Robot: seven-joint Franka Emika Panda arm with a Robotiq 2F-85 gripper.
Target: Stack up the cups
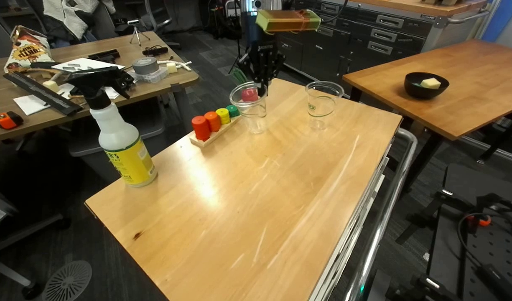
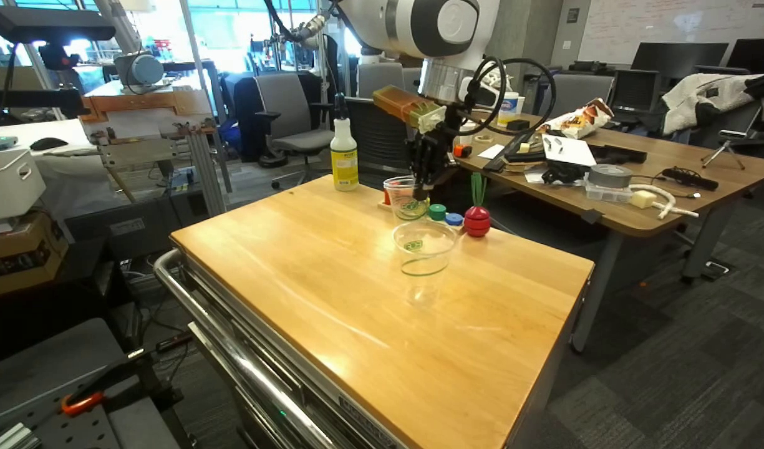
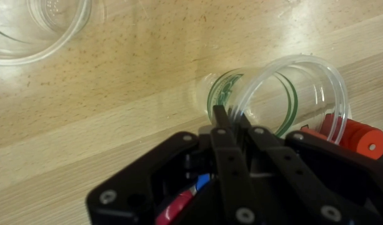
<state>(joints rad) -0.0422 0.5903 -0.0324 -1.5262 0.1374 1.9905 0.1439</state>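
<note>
My gripper (image 1: 261, 89) points down at the rim of a clear cup (image 1: 256, 121) near the table's far end. In the wrist view, its fingertips (image 3: 232, 117) are close together with the cup's wall (image 3: 310, 93) between them. That cup's rim and green line look doubled there, so a third cup may be nested in it; I cannot tell surely. It looks a little tilted, and I cannot tell if its base touches the table. Another clear cup (image 1: 320, 110) stands upright and apart. It also shows in an exterior view (image 2: 426, 268) and at the wrist view's top left (image 3: 58, 43).
A wooden board (image 1: 216, 134) with coloured cylinders (image 1: 201, 128) stands close beside the held cup. A red toy with green stalks (image 2: 477, 221) is at the board's end. A spray bottle (image 1: 128, 146) stands at the table edge. A black bowl (image 1: 419, 90) is on another table.
</note>
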